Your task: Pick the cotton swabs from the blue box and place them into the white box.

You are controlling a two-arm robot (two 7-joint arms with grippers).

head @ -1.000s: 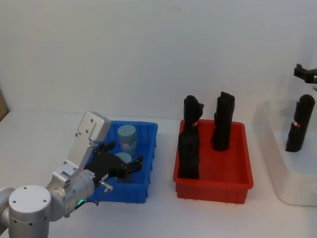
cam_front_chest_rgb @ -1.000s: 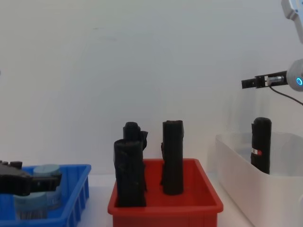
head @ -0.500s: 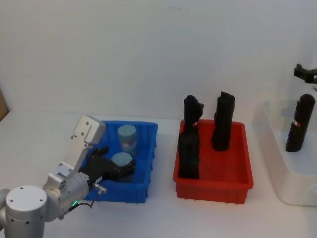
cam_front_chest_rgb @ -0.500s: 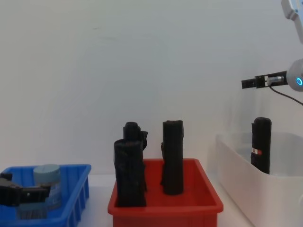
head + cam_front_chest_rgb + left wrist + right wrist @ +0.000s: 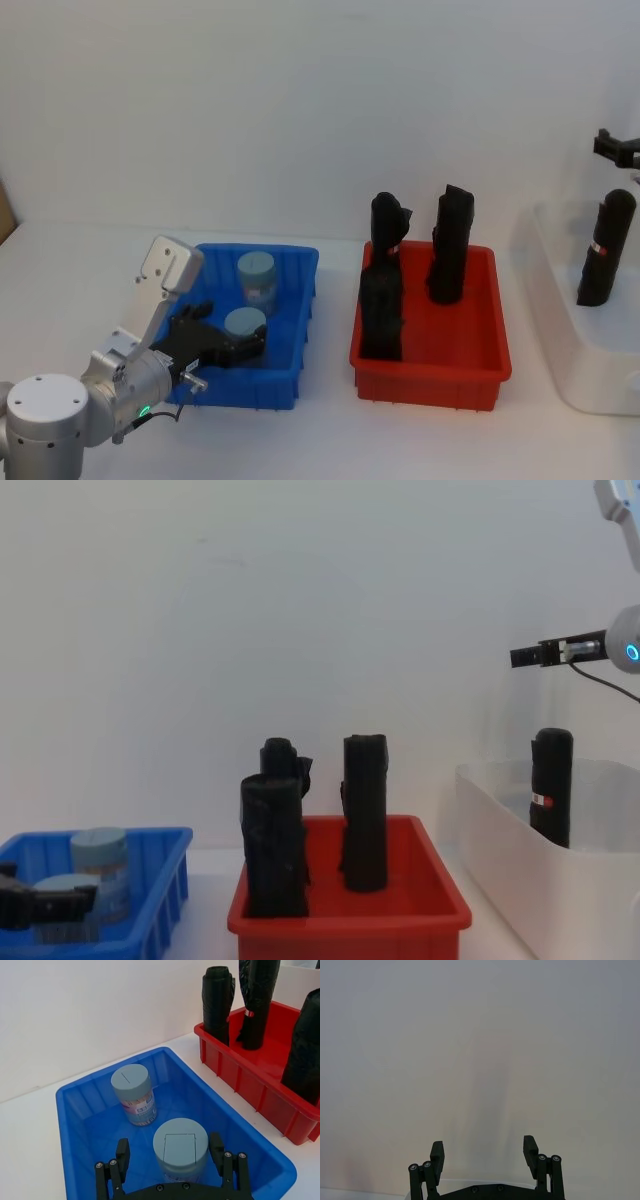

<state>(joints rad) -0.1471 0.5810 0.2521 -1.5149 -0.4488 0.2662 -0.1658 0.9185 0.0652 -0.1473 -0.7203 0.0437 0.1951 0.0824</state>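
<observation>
Two cotton swabs tubs with grey-blue lids stand in the blue box [image 5: 303, 300]. The rear tub [image 5: 256, 277] is by the far wall. My left gripper [image 5: 238, 338] is low inside the box, and its open fingers flank the near tub [image 5: 245, 322]. In the left wrist view the near tub [image 5: 180, 1146] sits between the fingers [image 5: 122, 1152], closer to one than the other, and the rear tub [image 5: 133, 1091] stands beyond. My right gripper [image 5: 615, 148] hangs open and empty above the white box [image 5: 560, 340].
A red bin [image 5: 430, 375] with three upright black rolls [image 5: 448, 245] stands between the blue box and the white box. Another black roll [image 5: 605, 250] stands inside the white box. A plain wall rises behind the table.
My left gripper has dropped lower into the blue box, so its open fingers now sit on either side of the near tub. The right arm has not moved.
</observation>
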